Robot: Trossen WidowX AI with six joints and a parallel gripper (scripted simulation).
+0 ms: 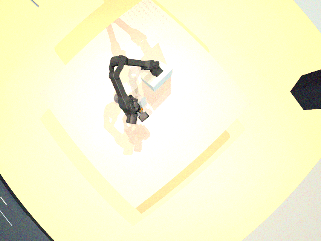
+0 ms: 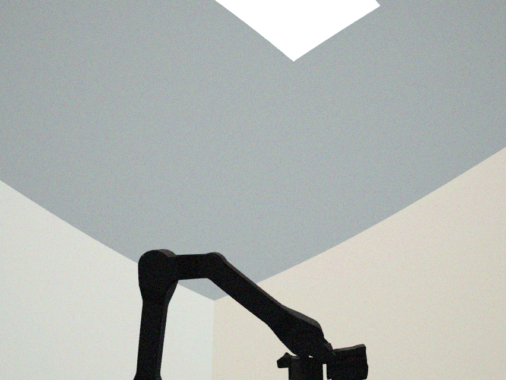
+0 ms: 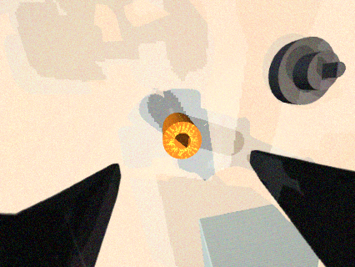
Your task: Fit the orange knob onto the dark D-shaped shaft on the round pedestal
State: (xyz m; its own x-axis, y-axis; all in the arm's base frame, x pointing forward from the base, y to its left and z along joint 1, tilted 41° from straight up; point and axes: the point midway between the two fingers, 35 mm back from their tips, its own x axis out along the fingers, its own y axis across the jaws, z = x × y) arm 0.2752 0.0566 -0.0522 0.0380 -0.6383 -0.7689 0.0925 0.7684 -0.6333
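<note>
The orange knob [image 1: 141, 110] [image 3: 171, 142] stands on the pale table, its top hole with a flat side facing up in the wrist view. My gripper [image 3: 185, 159] is open, with nothing held. The knob shows between and a little beyond its black fingertips in the wrist view; their height over it is hard to tell. The dark round pedestal [image 3: 292, 89] stands at the upper right there, its shaft [image 3: 332, 69] bare; in the top view the pedestal [image 1: 116, 98] is partly hidden by the arm. The shaft's flat side cannot be made out. The exterior view shows neither knob nor pedestal.
The arm's pale blue-white base block [image 1: 162, 80] [image 3: 254, 235] stands beside the work area, at the lower right in the wrist view. A black block [image 1: 308, 90] is far off at the right edge of the top view. Arm shadows lie across the table around the knob.
</note>
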